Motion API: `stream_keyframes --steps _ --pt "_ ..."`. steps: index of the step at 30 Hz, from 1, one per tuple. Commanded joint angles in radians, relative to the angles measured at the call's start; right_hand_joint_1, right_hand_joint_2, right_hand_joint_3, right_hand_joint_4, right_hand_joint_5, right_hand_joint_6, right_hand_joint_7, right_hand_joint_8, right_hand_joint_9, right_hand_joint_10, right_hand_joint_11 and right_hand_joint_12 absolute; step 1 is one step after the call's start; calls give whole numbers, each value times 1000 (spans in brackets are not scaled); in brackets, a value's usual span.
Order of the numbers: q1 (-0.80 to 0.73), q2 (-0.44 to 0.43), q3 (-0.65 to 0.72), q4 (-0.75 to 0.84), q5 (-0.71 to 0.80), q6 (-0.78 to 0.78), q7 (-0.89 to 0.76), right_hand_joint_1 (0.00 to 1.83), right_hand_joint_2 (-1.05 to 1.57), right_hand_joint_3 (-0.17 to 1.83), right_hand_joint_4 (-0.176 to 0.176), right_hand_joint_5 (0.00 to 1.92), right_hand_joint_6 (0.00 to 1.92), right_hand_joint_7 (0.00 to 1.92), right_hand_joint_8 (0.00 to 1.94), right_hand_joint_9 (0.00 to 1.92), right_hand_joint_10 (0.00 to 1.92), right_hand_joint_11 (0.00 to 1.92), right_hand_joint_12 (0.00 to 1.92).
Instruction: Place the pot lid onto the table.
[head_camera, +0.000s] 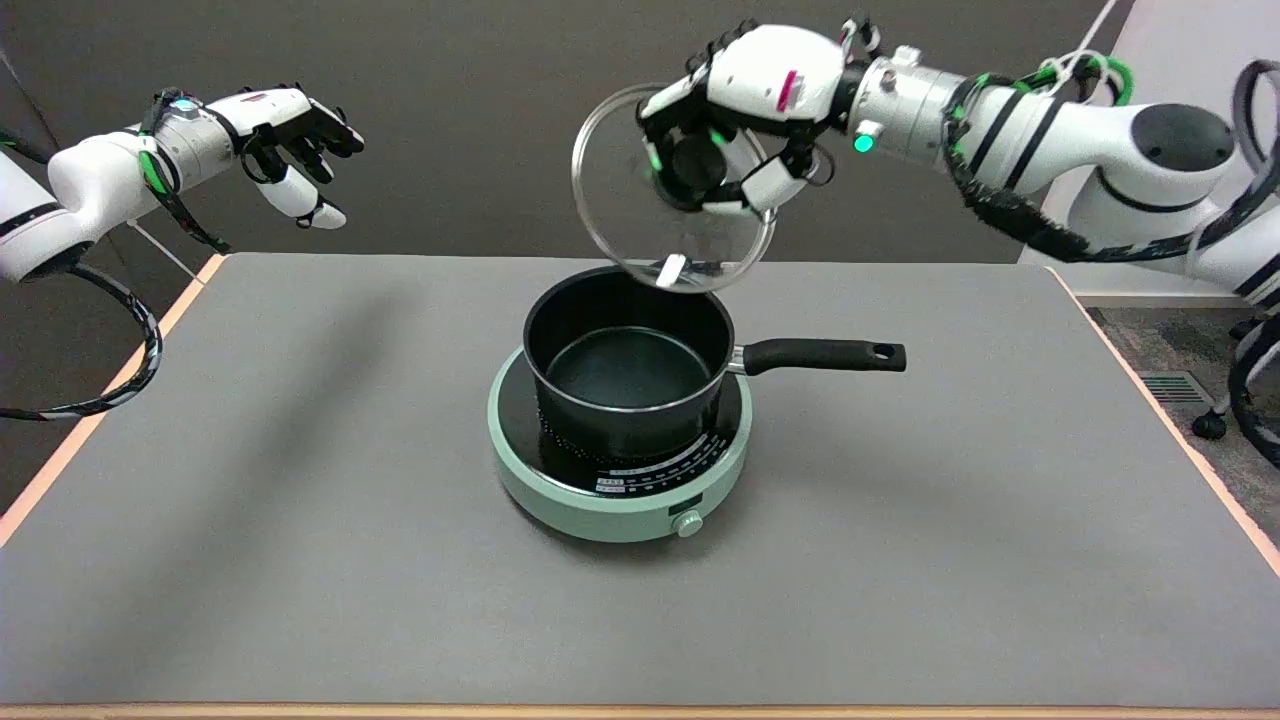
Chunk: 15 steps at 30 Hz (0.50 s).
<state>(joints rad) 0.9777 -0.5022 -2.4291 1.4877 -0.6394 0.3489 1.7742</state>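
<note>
My right hand (745, 115) grips the black knob of a round glass pot lid (622, 222) and holds it in the air, tilted steeply so its face shows to the camera. The lid hangs above the far rim of a black saucepan (628, 368), clear of it. The pan is empty, and its black handle (825, 356) points right. It stands on a mint-green induction cooker (560, 490) in the middle of the grey table (300, 500).
The idle left hand (290, 150) hangs in the air at the upper left. Grey table surface stretches on both sides of the cooker and in front of it. The table's wooden edges run along the left, right and near sides.
</note>
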Motion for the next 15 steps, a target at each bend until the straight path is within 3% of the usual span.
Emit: stream_keyframes --steps 1,5,15 --pt "-155 88 287 -59 74 0 -1 1370 784 742 176 636 1346 920 1332 807 1664 664 1378" --pt "-207 99 361 -133 167 18 -8 1371 779 747 176 640 1347 924 1328 810 1661 673 1376" --pt "-214 112 370 -265 194 24 -11 1372 771 761 176 652 1357 927 1331 812 1664 673 1405"
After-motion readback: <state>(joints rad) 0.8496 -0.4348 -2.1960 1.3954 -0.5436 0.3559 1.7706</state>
